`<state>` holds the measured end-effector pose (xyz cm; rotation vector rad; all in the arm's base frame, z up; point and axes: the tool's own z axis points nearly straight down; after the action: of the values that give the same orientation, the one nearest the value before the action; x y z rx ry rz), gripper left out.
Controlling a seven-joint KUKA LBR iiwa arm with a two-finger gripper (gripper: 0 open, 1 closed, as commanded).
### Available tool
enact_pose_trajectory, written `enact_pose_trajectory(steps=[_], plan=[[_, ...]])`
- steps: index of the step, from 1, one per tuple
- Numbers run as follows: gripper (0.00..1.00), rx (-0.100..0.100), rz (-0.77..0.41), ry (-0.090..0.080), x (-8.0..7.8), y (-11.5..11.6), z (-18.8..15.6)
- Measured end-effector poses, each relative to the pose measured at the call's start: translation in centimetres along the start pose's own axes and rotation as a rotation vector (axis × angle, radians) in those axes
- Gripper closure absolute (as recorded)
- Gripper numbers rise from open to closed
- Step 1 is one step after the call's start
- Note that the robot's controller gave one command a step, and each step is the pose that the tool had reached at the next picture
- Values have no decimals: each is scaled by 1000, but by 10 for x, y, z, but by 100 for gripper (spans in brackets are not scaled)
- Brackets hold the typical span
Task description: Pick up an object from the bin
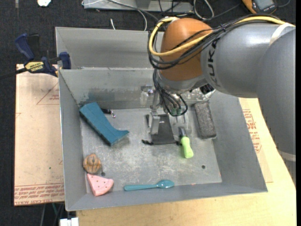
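My gripper (162,132) hangs low over the middle of the bin, its dark lower end close to the floor. Just right of it lies a small light-green stubby thing (186,148), near the gripper but apart from it. A grey rough rectangular block (204,119) lies further right, along the bin's right side. To the left, a teal-blue L-shaped piece (101,123) rests on the floor, well away from the gripper.
A brown walnut-like lump (92,163) and a pink wedge (99,184) sit in the front left corner. A thin teal spoon (149,186) lies along the front wall. The arm with its orange dome and yellow cable covers the bin's back right.
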<state>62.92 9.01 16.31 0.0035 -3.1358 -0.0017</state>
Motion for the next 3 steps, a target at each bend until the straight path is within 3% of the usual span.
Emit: enact_pose_trajectory(steps=[1, 2, 3], plan=[[0, -1, 2, -7, -2, 0, -4], [0, -2, 26, -11, 4, -74, 73], [0, -3, -27, -10, 15, -91, 67]])
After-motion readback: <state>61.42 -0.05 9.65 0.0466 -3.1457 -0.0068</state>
